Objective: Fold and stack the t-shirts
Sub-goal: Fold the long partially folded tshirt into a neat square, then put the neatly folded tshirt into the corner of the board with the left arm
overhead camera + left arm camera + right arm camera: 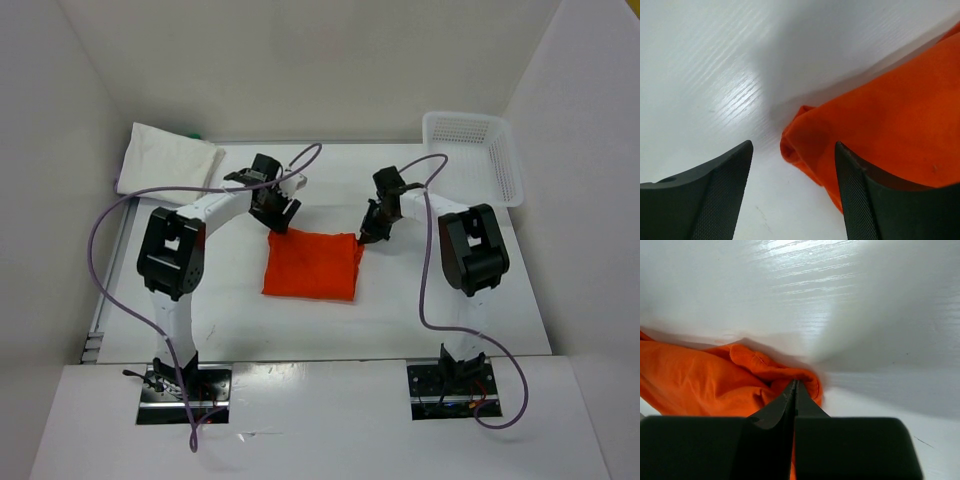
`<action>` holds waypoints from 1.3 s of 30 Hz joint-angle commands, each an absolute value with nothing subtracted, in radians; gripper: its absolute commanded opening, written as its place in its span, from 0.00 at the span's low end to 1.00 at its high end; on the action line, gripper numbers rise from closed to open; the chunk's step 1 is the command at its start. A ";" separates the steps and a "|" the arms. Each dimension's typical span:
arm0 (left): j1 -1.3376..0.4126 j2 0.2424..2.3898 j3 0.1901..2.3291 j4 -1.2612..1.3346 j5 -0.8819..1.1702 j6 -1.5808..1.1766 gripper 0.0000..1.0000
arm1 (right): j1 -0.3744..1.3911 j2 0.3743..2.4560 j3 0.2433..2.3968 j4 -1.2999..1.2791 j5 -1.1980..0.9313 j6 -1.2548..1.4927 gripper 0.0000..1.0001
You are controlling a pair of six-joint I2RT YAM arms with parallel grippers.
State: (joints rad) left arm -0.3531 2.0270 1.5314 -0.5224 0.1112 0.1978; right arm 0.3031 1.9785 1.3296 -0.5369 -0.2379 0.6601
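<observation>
The orange-red t-shirt (pixel 311 265) lies folded in a rough square at the table's middle. My left gripper (pixel 283 222) hangs open just over its far left corner; in the left wrist view that corner (pixel 805 145) sits between the spread fingers (pixel 730 170), untouched. My right gripper (pixel 362 240) is shut at the far right corner, with the bunched hem (pixel 805 377) pinched at its tips (pixel 795 382). A folded white t-shirt (pixel 165 160) lies at the far left, with a bit of green cloth (pixel 191 133) showing behind it. The lavender-purple t-shirt is out of view.
A white plastic mesh basket (pixel 470 155) stands at the far right corner. White walls close in the table on the left, back and right. Purple cables loop from both arms over the table.
</observation>
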 commanded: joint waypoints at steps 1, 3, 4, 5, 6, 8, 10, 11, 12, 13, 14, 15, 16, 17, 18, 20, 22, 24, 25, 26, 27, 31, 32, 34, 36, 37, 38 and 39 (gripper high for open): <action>-0.321 1.878 1.554 -0.548 0.162 0.149 0.74 | 0.298 1.885 1.361 -0.555 -0.183 0.640 0.00; -0.302 1.811 1.554 -0.561 0.175 0.149 0.77 | 0.298 1.829 1.347 -0.567 -0.164 0.640 0.03; -0.290 1.792 1.536 -0.577 0.175 0.149 0.79 | 0.298 1.810 1.333 -0.580 -0.164 0.631 0.04; -0.290 1.780 1.505 -0.607 0.187 0.149 0.80 | 0.298 1.792 1.324 -0.580 -0.155 0.630 0.05; -0.290 1.769 1.485 -0.627 0.202 0.149 0.81 | 0.298 1.760 1.309 -0.590 -0.155 0.630 0.06; -0.290 1.769 1.438 -0.687 0.297 0.178 0.81 | 0.298 1.730 1.299 -0.601 -0.155 0.630 0.08; -0.290 1.778 1.344 -0.698 0.380 0.190 0.81 | 0.298 1.694 1.273 -0.610 -0.155 0.621 0.09; -0.290 1.789 1.313 -0.698 0.441 0.190 0.81 | 0.298 1.684 1.264 -0.611 -0.155 0.621 0.09; -0.290 1.789 1.287 -0.698 0.463 0.190 0.81 | 0.298 1.675 1.264 -0.620 -0.155 0.621 0.11; -0.281 1.801 1.257 -0.698 0.485 0.190 0.81 | 0.298 1.661 1.264 -0.620 -0.155 0.621 0.11; -0.281 1.810 1.256 -0.689 0.500 0.199 0.81 | 0.298 1.661 1.264 -0.629 -0.155 0.621 0.11; -0.281 1.810 1.256 -0.689 0.523 0.199 0.82 | 0.298 1.651 1.255 -0.629 -0.155 0.621 0.11; -0.281 1.819 1.256 -0.678 0.543 0.199 0.82 | 0.298 1.641 1.255 -0.641 -0.155 0.621 0.11; -0.272 1.834 1.256 -0.678 0.564 0.199 0.84 | 0.298 1.641 1.255 -0.641 -0.155 0.621 0.11; -0.272 1.848 1.256 -0.678 0.580 0.199 0.84 | 0.298 1.632 1.255 -0.641 -0.155 0.621 0.11; -0.272 1.891 1.265 -0.678 0.571 0.187 0.87 | 0.298 1.620 1.246 -0.650 -0.155 0.621 0.11; -0.272 1.914 1.266 -0.678 0.548 0.178 0.88 | 0.298 1.605 1.236 -0.650 -0.155 0.621 0.11; -0.272 1.948 1.266 -0.678 0.561 0.178 0.88 | 0.298 1.580 1.236 -0.660 -0.146 0.621 0.12; -0.272 1.962 1.266 -0.678 0.571 0.178 0.88 | 0.288 1.569 1.236 -0.660 -0.146 0.621 0.12; -0.281 1.995 1.275 -0.678 0.571 0.169 0.86 | 0.288 1.569 1.236 -0.669 -0.146 0.621 0.12; -0.281 2.014 1.275 -0.678 0.571 0.169 0.85 | 0.279 1.560 1.236 -0.669 -0.146 0.621 0.12; -0.307 2.124 1.305 -0.669 0.580 0.160 0.69 | 0.261 1.548 1.262 -0.687 -0.156 0.621 0.12; -0.307 2.140 1.305 -0.640 0.569 0.144 0.63 | 0.261 1.539 1.262 -0.699 -0.156 0.621 0.12; -0.307 2.180 1.305 -0.629 0.569 0.135 0.58 | 0.249 1.529 1.287 -0.713 -0.156 0.612 0.13; -0.307 2.189 1.315 -0.629 0.587 0.135 0.43 | 0.227 1.519 1.287 -0.723 -0.156 0.612 0.13; -0.307 2.200 1.327 -0.629 0.597 0.146 0.36 | 0.227 1.508 1.287 -0.723 -0.156 0.612 0.13; -0.307 2.200 1.327 -0.629 0.612 0.146 0.27 | 0.213 1.508 1.278 -0.723 -0.156 0.603 0.13; -0.307 2.200 1.342 -0.640 0.612 0.159 0.15 | 0.198 1.497 1.278 -0.723 -0.166 0.603 0.13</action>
